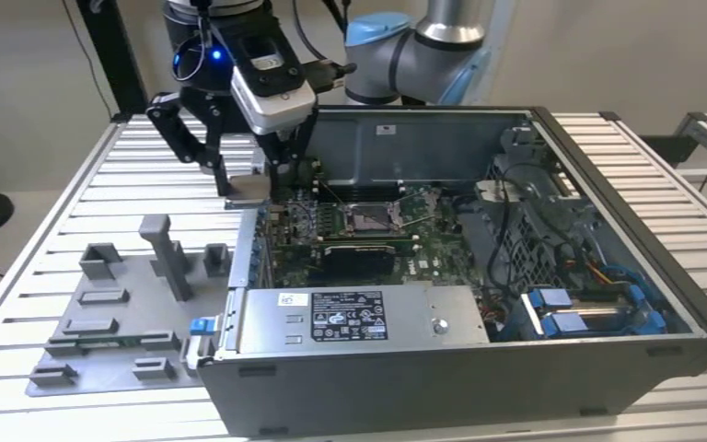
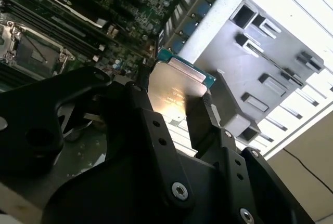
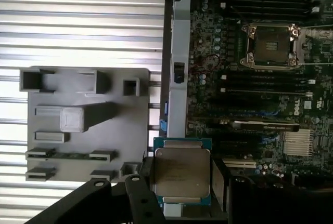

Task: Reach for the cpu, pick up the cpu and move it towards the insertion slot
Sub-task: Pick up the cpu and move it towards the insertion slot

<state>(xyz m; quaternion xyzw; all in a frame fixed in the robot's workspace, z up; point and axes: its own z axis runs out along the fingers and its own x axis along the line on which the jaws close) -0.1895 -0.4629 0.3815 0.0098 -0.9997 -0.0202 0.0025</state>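
My gripper [image 1: 250, 190] is shut on the cpu [image 1: 248, 187], a small flat square chip held in the air over the near wall of the open computer case, at the exterior view's left. Both wrist views show the cpu [image 3: 182, 169] [image 2: 174, 91] with its pale metal face and green rim pinched between the black fingers [image 3: 141, 180]. The insertion slot [image 1: 368, 217] is a silver-framed square socket with a dark centre on the green board, to the right of the gripper in the exterior view. It lies apart from the held chip in both wrist views [image 3: 271, 46] [image 2: 30, 52].
The open grey computer case [image 1: 452, 378] holds the board, cables and a drive cage with blue parts [image 1: 574, 313]. A grey fixture plate [image 1: 108, 313] with upright blocks lies on the slatted table [image 1: 34, 212] beside the case. The case wall [image 3: 177, 52] runs between plate and board.
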